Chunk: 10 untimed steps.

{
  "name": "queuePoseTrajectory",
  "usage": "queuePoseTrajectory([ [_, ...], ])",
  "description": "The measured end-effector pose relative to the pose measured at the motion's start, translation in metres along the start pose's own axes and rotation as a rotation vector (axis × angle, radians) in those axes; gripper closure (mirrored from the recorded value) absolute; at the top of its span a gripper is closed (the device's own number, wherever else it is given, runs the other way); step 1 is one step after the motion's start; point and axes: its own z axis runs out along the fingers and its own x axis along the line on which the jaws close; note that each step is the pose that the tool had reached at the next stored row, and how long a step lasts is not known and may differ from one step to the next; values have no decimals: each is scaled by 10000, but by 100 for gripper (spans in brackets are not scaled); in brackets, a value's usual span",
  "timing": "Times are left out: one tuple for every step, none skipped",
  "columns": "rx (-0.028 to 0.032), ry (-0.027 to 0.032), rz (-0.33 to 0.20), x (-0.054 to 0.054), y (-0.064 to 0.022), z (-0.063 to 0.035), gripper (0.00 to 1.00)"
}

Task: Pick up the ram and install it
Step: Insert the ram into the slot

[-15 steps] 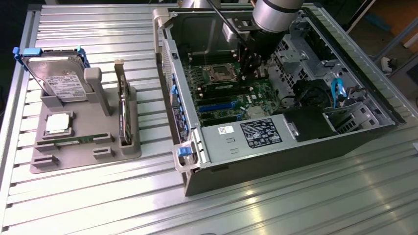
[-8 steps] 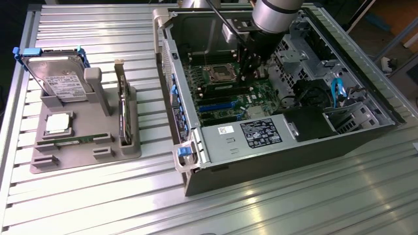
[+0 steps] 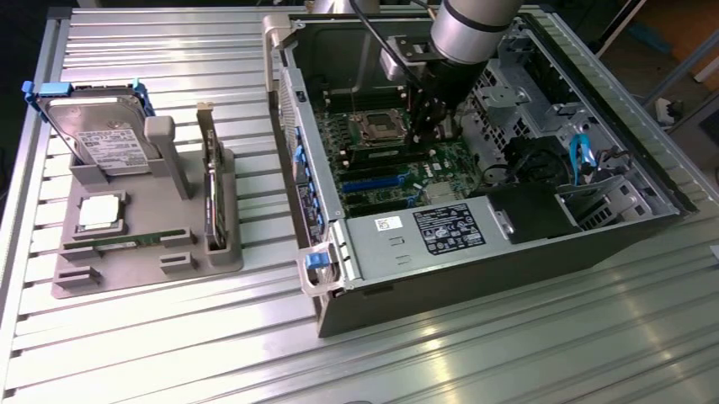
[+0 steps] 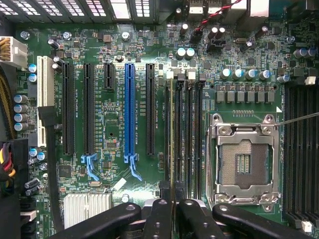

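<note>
My gripper (image 4: 173, 209) is shut on the ram (image 4: 172, 139), which I see edge-on as a thin strip between the two black fingers (image 4: 158, 216). The stick stands in line with the outermost of the black memory slots (image 4: 187, 134) beside the CPU socket (image 4: 244, 162). Whether it touches the slot I cannot tell. In the exterior view the arm reaches down into the open computer case (image 3: 371, 244), with the gripper (image 3: 430, 126) low over the green motherboard (image 3: 388, 172), close to the CPU socket (image 3: 376, 126).
A grey fixture (image 3: 124, 273) on the exterior view's left holds a silver hard drive (image 3: 107, 139), an upright card (image 3: 211, 185), a square chip (image 3: 99, 210) and a thin green strip (image 3: 130, 241). Case walls, drive cages and cables (image 3: 578, 156) surround the gripper.
</note>
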Motion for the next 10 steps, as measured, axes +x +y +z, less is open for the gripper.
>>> queuePoseTrajectory([
  [0, 0, 0, 0, 0, 1, 88],
  [0, 0, 0, 0, 0, 1, 88],
  [0, 0, 0, 0, 0, 1, 88],
  [0, 0, 0, 0, 0, 1, 88],
  [0, -1, 0, 0, 1, 1, 88],
  [0, 0, 1, 0, 3, 1, 88],
  [0, 0, 1, 0, 4, 1, 88],
  [0, 0, 0, 0, 7, 1, 88],
  [0, 0, 0, 0, 7, 1, 88],
  [1, 0, -1, 0, 7, 1, 88],
])
